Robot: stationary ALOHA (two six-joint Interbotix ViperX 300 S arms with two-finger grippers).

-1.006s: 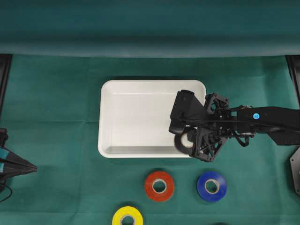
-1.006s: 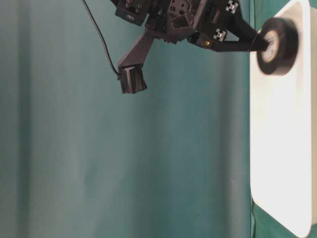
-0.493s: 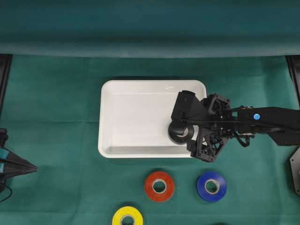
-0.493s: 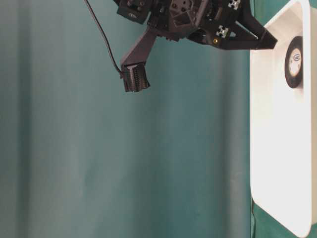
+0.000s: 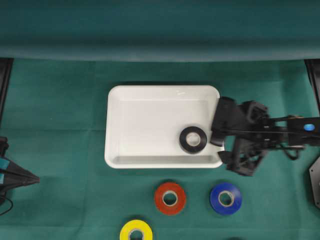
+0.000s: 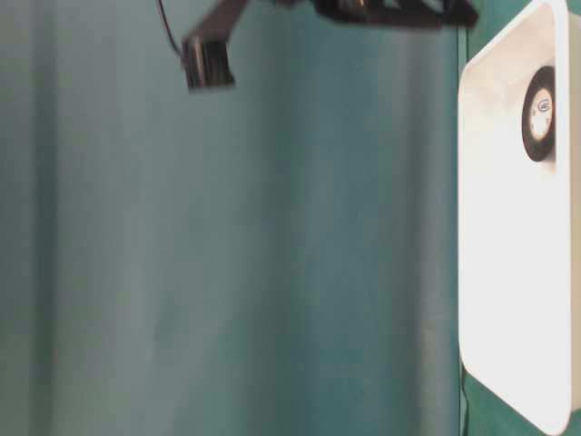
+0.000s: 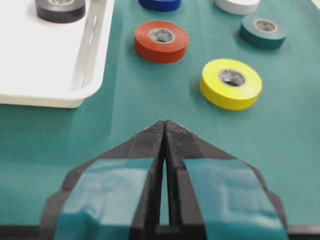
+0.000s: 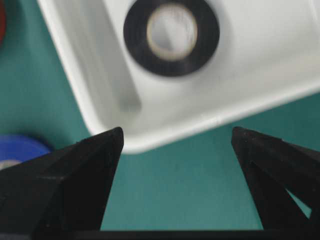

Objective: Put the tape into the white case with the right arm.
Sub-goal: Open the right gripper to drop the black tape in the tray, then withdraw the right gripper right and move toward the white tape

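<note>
So the white case [image 5: 150, 100] already had the black tape roll [image 5: 193, 139] lying flat in its lower right corner, left of the right gripper [image 8: 175, 137], whose prongs were spread wide and empty. Left gripper [image 7: 165, 131] sat pressed together, far off.

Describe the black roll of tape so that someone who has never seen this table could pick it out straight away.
Find the white case in the middle of the green cloth. The black roll of tape lies flat inside it, near its lower right corner in the overhead view. It is the only roll in the case; the red roll, blue roll and yellow roll all sit outside on the cloth.
</note>
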